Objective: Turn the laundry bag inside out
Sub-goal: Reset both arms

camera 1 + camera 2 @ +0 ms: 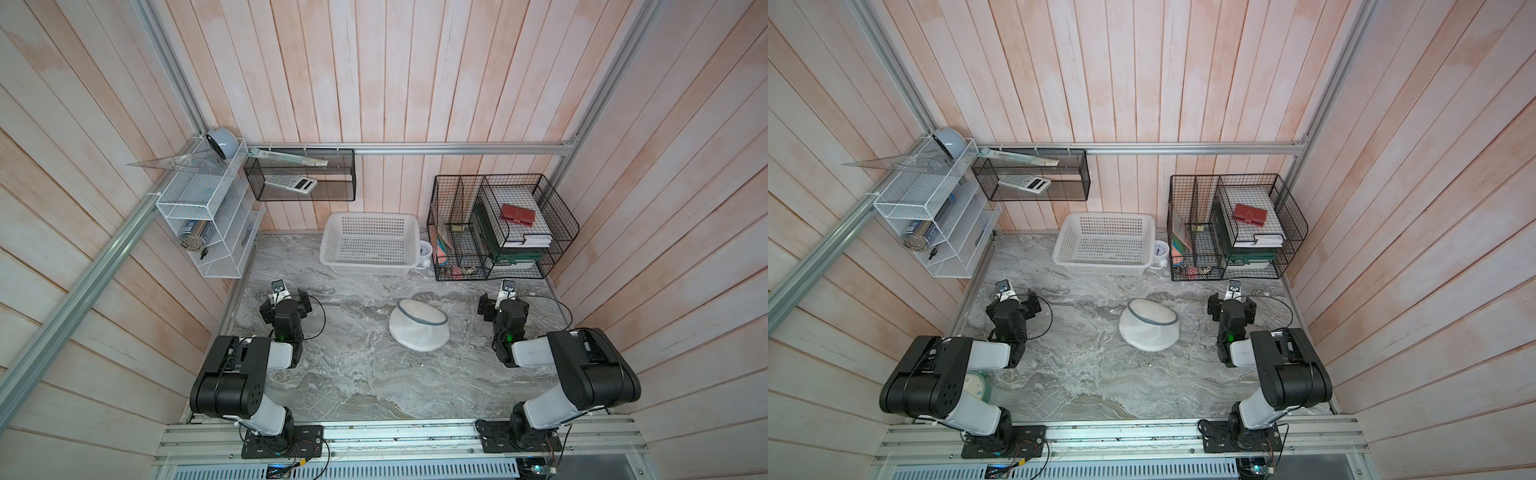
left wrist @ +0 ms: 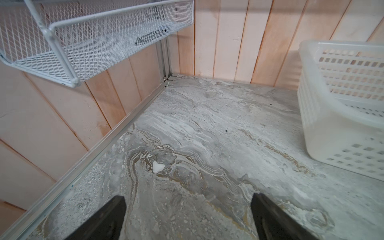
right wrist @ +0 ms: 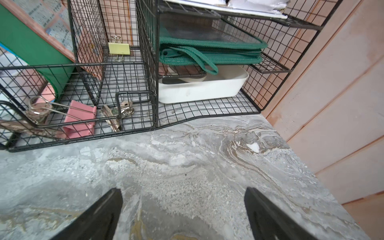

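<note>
Left gripper (image 2: 188, 199) and right gripper (image 3: 182, 190) gape wide and empty, the laundry bag (image 1: 417, 330) apparently tilted between them.

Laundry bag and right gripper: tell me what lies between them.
Only bare marble tabletop, seen in both top views, separates the laundry bag from the right gripper.

White mesh cloth laundry bag (image 1: 417, 332) with grey-teal fabric trim, matt grey marbled stone-look tabletop (image 1: 365, 374), rigid white perforated plastic basket (image 1: 372, 215), black wire metal organizer (image 1: 557, 208) at right, white metal mesh shelf (image 1: 187, 195) at left, pale matt wood-plank walls (image 1: 415, 83), brushed aluminium rail (image 1: 457, 148)
</note>
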{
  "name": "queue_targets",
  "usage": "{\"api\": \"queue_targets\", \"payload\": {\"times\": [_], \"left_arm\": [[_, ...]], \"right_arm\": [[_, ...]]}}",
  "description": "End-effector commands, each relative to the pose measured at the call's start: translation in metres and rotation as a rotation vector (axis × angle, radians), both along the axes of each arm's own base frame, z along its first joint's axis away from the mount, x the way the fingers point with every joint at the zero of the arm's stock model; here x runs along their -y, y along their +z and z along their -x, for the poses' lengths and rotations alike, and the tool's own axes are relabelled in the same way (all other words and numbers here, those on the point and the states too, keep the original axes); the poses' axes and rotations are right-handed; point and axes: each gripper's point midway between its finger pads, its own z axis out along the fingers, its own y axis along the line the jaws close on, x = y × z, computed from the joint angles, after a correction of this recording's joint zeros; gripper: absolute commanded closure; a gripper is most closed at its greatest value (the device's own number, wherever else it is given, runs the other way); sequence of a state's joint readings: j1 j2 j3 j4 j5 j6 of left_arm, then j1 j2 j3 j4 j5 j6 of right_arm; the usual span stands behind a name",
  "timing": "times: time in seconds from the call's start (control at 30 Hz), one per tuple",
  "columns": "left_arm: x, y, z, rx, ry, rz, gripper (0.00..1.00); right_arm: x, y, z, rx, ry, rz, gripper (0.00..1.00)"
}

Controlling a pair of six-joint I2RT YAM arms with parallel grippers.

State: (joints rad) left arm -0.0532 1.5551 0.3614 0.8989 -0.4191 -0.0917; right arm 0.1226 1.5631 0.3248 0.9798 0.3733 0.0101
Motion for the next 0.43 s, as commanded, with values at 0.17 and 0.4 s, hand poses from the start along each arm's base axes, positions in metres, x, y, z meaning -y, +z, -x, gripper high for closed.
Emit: {"api": "queue_targets", "payload": {"times": [0.17,0.4], "left_arm": [[0.0035,0.0093,-0.0041,0.048,-0.025,-0.006,0.00],[0.0037,0.0098,-0.0042,0.050,-0.026,-0.003,0.00]], "right_arm": [[-0.0016,0.0099,-0.0065,0.040,0.014,-0.001,0.02],[-0.0001,0.0087,-0.0092,0.027,0.021,-0.020,0.02]]}}
